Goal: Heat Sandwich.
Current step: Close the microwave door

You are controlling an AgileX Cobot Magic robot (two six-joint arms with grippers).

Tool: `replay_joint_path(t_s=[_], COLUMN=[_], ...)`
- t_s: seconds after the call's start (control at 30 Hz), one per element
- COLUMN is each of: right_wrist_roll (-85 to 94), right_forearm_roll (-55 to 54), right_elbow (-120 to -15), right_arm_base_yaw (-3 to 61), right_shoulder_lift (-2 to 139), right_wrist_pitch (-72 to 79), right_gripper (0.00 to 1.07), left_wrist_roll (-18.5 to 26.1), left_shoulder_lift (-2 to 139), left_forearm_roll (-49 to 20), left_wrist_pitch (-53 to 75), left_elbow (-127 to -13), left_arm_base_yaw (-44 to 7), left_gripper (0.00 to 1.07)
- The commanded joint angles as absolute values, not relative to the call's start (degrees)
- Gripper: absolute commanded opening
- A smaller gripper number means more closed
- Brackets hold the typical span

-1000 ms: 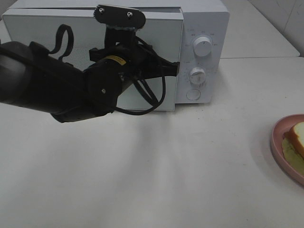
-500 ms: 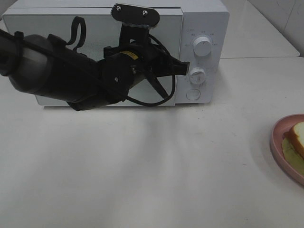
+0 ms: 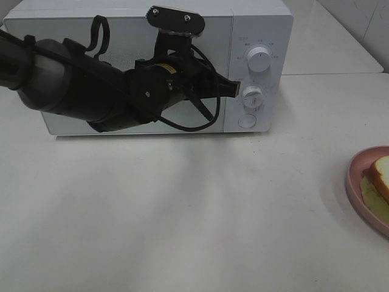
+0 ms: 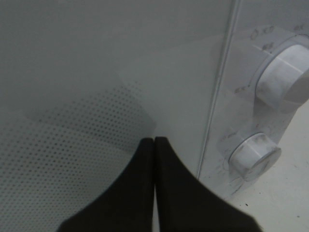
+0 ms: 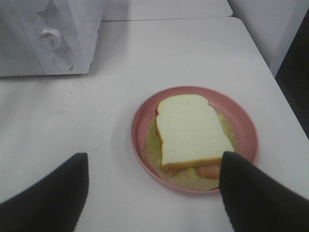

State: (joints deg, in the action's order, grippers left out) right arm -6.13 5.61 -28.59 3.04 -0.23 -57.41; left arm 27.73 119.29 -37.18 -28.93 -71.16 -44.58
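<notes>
The sandwich (image 5: 190, 133) lies on a pink plate (image 5: 246, 130) at the right edge of the white table (image 3: 182, 213), well apart from the microwave (image 3: 261, 24); the right gripper (image 5: 154, 191) hangs above the plate's near side, its fingers (image 5: 253, 195) spread wide and holding nothing; farther back, the left gripper (image 4: 154, 145) has its fingers pressed together, empty, tips at the microwave door's (image 3: 121, 36) right edge, just beside the lower knob (image 3: 252, 96).

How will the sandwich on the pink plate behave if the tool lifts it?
The sandwich is probably soft, since its white bread looks spongy. Its stacked layers may slide apart. It seems light, so the pink plate should stay put.
</notes>
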Motion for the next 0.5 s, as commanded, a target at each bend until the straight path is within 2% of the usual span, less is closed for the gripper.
replay_joint_path(t_s=[0.03, 0.5], right_wrist_roll=[-5.39, -5.39], right_forearm_roll=[5.56, 5.56], right_elbow=[-28.59, -28.59], right_arm_base_yaw=[2.58, 2.58], right_shoulder_lift=[-1.83, -1.83], right_wrist_pitch=[-57.18, -57.18], right_gripper=[0.73, 0.73], left_wrist_roll=[27.39, 27.62], left_shoulder_lift=[119.35, 117.86], left_forearm_roll=[-39.25, -39.76], left_wrist_pitch=[-35.35, -32.09], left_elbow=[-72.82, -72.82], left_arm_base_yaw=[-42.0, -43.09], left_gripper=[0.0, 0.0])
